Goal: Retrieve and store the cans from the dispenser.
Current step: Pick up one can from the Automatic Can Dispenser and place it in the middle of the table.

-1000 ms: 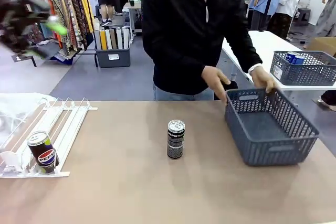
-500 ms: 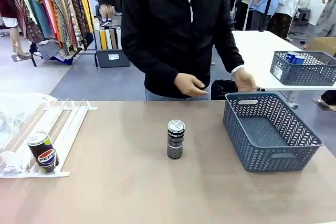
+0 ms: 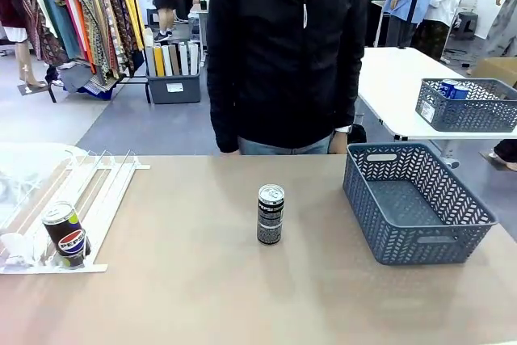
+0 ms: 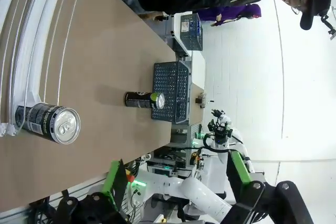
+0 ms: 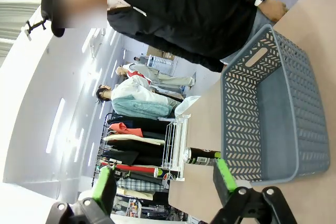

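A dark Pepsi can (image 3: 66, 234) stands at the low front end of the white dispenser (image 3: 105, 191) on the table's left. A second dark can (image 3: 270, 214) stands upright in the middle of the table. In the left wrist view my left gripper (image 4: 176, 182) is open and empty, well back from the dispenser can (image 4: 48, 124), the dispenser (image 4: 26, 35) and the middle can (image 4: 144, 99). In the right wrist view my right gripper (image 5: 164, 187) is open and empty, held off from the middle can (image 5: 202, 156) and the dispenser (image 5: 173, 148).
An empty grey lattice basket (image 3: 416, 204) sits on the table's right side, also seen as the basket (image 5: 273, 114) in the right wrist view. A person in a black jacket (image 3: 283, 54) stands at the far edge. Another basket (image 3: 468, 104) holding blue cans rests on a white table behind.
The person shifted the grey basket, let go of it and drew both hands back. A blurred arm at the upper left of the front view has left the picture.
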`<action>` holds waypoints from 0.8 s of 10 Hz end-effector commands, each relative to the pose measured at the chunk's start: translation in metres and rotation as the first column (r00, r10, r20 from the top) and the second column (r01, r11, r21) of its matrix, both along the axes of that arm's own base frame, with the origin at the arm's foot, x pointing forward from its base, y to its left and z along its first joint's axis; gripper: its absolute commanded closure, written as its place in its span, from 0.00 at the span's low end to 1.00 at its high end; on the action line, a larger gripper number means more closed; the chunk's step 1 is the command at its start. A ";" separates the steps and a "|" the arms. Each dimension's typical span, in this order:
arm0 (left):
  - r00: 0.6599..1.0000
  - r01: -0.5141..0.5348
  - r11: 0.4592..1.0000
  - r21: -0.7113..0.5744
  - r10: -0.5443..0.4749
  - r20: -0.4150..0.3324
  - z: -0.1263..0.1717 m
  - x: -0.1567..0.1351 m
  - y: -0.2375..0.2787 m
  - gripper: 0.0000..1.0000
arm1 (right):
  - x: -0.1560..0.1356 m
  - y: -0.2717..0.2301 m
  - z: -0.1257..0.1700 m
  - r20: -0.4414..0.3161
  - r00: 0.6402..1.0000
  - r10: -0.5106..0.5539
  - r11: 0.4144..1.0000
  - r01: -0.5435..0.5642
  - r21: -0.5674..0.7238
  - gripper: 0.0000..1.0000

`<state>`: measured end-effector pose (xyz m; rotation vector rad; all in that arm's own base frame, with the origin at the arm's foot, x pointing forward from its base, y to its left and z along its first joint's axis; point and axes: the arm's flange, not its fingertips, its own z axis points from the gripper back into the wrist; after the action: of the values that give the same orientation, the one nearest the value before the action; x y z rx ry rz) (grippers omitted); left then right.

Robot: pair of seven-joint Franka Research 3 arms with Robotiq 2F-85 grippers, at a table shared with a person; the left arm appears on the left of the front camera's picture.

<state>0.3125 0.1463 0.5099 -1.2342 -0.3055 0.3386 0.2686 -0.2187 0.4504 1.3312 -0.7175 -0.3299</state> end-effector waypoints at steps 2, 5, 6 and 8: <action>1.000 -0.001 1.000 -0.022 0.001 0.007 0.002 0.000 0.001 0.00 | 0.001 0.001 0.003 0.018 1.000 -0.005 1.000 0.005 0.007 0.00; 1.000 -0.001 1.000 -0.022 0.001 0.007 0.002 0.000 0.001 0.00 | 0.001 0.001 0.003 0.018 1.000 -0.005 1.000 0.005 0.007 0.00; 1.000 -0.001 1.000 -0.022 0.001 0.007 0.002 0.000 0.001 0.00 | 0.001 0.001 0.003 0.018 1.000 -0.005 1.000 0.005 0.007 0.00; 1.000 -0.001 1.000 -0.022 0.001 0.007 0.002 0.000 0.001 0.00 | 0.001 0.001 0.003 0.018 1.000 -0.005 1.000 0.005 0.007 0.00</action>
<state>0.3117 0.1467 0.5102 -1.2365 -0.3038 0.3381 0.2686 -0.2187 0.4504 1.3312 -0.7176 -0.3299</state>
